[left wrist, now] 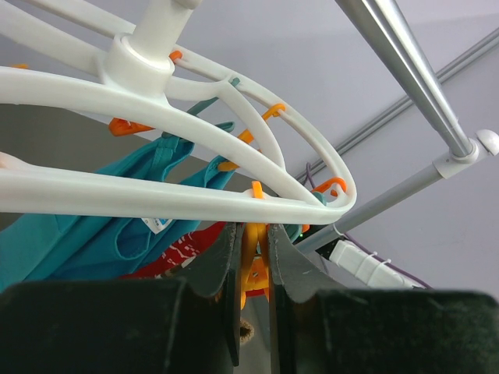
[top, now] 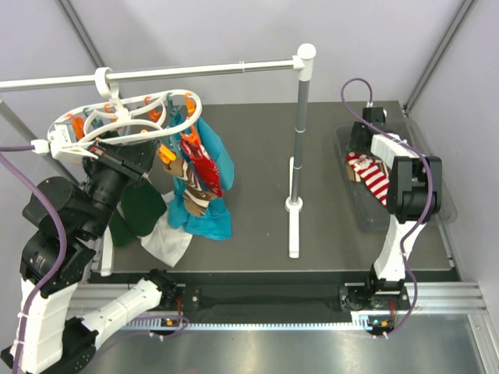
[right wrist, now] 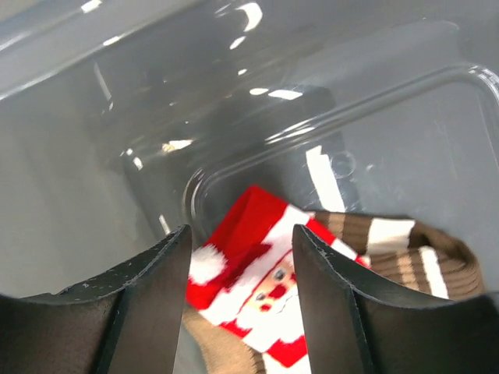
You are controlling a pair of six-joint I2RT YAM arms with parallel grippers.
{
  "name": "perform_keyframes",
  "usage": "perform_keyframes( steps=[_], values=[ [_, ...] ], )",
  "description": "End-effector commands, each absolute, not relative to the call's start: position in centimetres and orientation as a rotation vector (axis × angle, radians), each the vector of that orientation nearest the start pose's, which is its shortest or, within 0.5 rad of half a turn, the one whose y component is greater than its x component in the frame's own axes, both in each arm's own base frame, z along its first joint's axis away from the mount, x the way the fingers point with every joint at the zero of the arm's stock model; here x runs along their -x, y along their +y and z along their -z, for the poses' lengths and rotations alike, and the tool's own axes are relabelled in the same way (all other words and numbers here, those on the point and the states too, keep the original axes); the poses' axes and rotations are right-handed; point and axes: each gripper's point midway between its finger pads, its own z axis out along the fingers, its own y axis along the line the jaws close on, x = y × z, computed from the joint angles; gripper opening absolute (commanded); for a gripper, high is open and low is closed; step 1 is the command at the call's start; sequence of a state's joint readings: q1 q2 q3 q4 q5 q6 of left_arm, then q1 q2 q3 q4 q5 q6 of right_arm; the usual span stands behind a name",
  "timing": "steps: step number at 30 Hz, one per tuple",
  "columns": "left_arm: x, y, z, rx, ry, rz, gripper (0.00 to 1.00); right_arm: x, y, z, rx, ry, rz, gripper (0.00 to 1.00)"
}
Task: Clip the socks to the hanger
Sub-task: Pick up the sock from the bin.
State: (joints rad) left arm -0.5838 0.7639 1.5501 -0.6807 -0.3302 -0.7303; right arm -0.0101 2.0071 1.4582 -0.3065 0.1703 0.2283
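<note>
Risk first: my left gripper [left wrist: 253, 232] is pinched narrow on an orange clothespin [left wrist: 251, 273] under the hanger [left wrist: 195, 199]. If I squeeze off-centre, the pin could twist out, or the hanger could swing on the rail [left wrist: 405, 74]. My right gripper [right wrist: 242, 234] hangs half open over the tray [right wrist: 327, 128]. The red sock [right wrist: 265, 288] overlaps the brown sock [right wrist: 398, 241] there, so a sloppy pinch could lift both. My left arm reaches up high, and my right arm points steeply down into the tray.
</note>
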Motion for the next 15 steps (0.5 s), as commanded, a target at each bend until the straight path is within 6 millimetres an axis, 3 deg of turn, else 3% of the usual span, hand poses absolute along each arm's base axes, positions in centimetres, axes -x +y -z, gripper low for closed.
perform_keyframes(
  steps=[1, 9, 15],
  values=[
    [-19.6, -9.2, -50.1, 0.386, 1.502, 0.802, 0.0, -52.0, -3.4, -9.8, -0.389, 2.267, 0.044, 0.54],
    [-19.4, -9.0, -50.0, 0.387, 1.501, 0.801, 0.0, -51.5, -4.5, -8.0, -0.406, 2.323, 0.111, 0.54],
    [-19.5, -9.2, -49.9, 0.386, 1.508, 0.801, 0.0, -51.3, -4.4, -6.4, -0.408, 2.362, 0.098, 0.49]
  ],
)
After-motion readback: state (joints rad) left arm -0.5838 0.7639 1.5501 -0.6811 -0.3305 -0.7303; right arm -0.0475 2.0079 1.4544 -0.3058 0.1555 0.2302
